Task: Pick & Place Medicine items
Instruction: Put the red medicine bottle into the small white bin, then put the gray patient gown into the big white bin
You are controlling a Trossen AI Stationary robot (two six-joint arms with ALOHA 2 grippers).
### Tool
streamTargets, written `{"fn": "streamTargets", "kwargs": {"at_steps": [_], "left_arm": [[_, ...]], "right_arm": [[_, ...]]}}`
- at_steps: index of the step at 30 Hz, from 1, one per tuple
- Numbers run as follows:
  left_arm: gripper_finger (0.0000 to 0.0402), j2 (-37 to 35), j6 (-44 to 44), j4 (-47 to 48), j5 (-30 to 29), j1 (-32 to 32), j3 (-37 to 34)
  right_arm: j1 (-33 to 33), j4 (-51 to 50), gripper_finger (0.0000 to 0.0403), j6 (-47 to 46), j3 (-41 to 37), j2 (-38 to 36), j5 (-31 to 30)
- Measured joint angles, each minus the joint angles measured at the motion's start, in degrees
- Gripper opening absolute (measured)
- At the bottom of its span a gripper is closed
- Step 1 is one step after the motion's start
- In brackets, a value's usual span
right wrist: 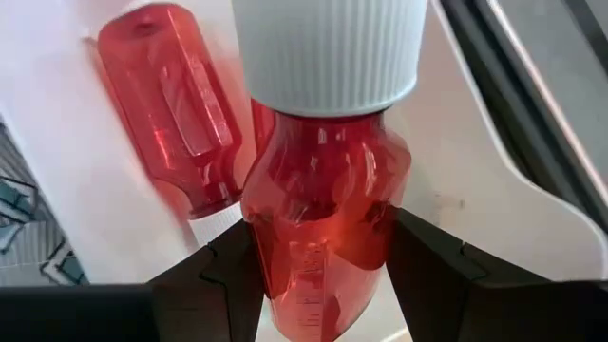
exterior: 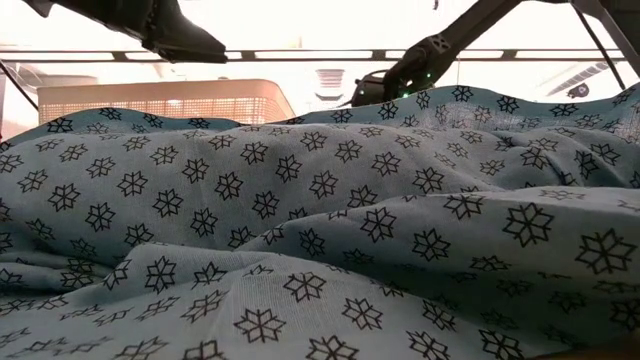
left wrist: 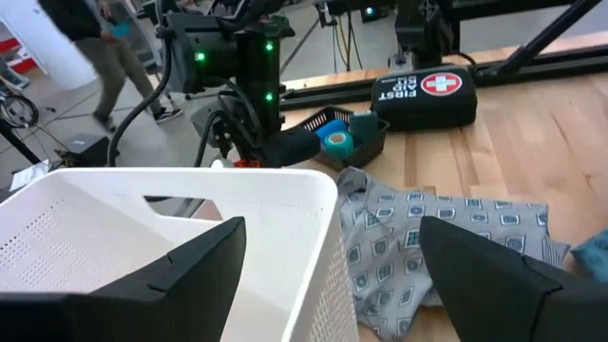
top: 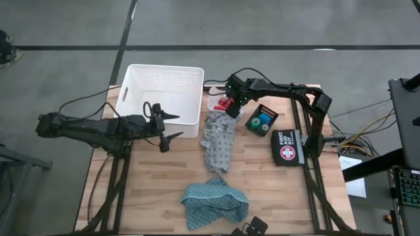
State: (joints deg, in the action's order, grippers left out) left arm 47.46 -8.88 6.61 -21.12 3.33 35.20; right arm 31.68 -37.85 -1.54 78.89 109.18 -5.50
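Wooden worktop (top: 262, 177) fills our overhead view, with a white basket (top: 164, 92) at its back left. We see the grey patterned cloth (top: 218, 141) mid-table, bare planks open on either side. Right tool (right wrist: 323, 261) is clamped on a clear red bottle (right wrist: 323, 199) with a ribbed white cap, above a small white tray (right wrist: 85, 199) holding another red bottle (right wrist: 171, 114). Left tool (top: 167, 126) hangs spread wide at the basket's front edge.
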Motion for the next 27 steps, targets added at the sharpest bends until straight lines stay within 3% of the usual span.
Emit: {"fn": "streamTargets", "kwargs": {"at_steps": [12, 27], "left_arm": [[0.0319, 0.00, -0.02, 1.17, 0.00, 0.00, -0.02], [0.0319, 0.00, -0.02, 1.18, 0.00, 0.00, -0.02]], "right_arm": [[0.48, 0.10, 0.0184, -0.07, 0.02, 3.75, 0.11], [0.46, 1.34, 0.0233, 1.07, -0.04, 2.37, -0.17]]}}
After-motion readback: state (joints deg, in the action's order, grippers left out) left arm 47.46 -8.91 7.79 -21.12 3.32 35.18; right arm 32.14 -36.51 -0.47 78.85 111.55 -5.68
